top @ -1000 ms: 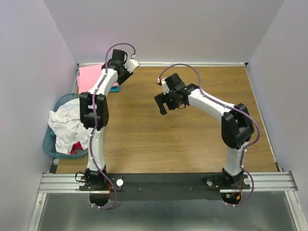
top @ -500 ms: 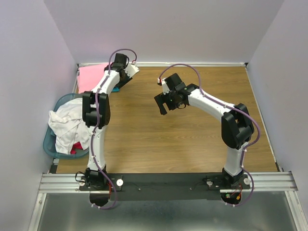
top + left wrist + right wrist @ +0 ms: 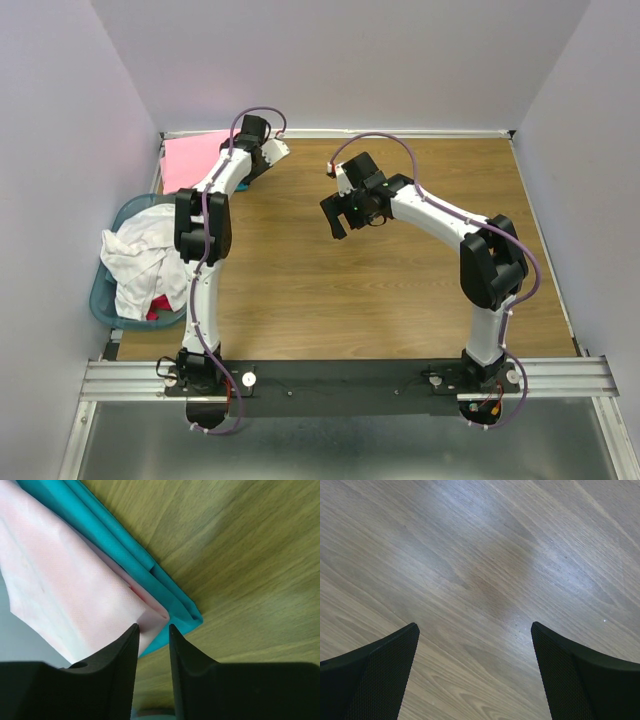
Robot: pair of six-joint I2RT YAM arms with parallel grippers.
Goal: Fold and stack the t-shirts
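A folded light pink t-shirt (image 3: 188, 160) lies at the table's far left corner, on top of a folded teal t-shirt (image 3: 125, 552) whose edge sticks out beside it. In the left wrist view the pink shirt (image 3: 65, 570) fills the left side, its corner just past my fingertips. My left gripper (image 3: 258, 168) (image 3: 152, 626) hovers at that corner, its jaws a narrow gap apart with nothing between them. My right gripper (image 3: 340, 215) (image 3: 475, 630) is wide open and empty above bare wood at mid table. White t-shirts (image 3: 135, 255) lie heaped in the basket.
A light-blue plastic basket (image 3: 105, 295) stands on the table at its left edge, with the white cloth and a bit of red cloth in it. Grey walls close in the back and both sides. The wooden table (image 3: 400, 300) spreads between the arms.
My left arm has lowered the gripper a little toward the pink shirt's edge. The right arm has not moved.
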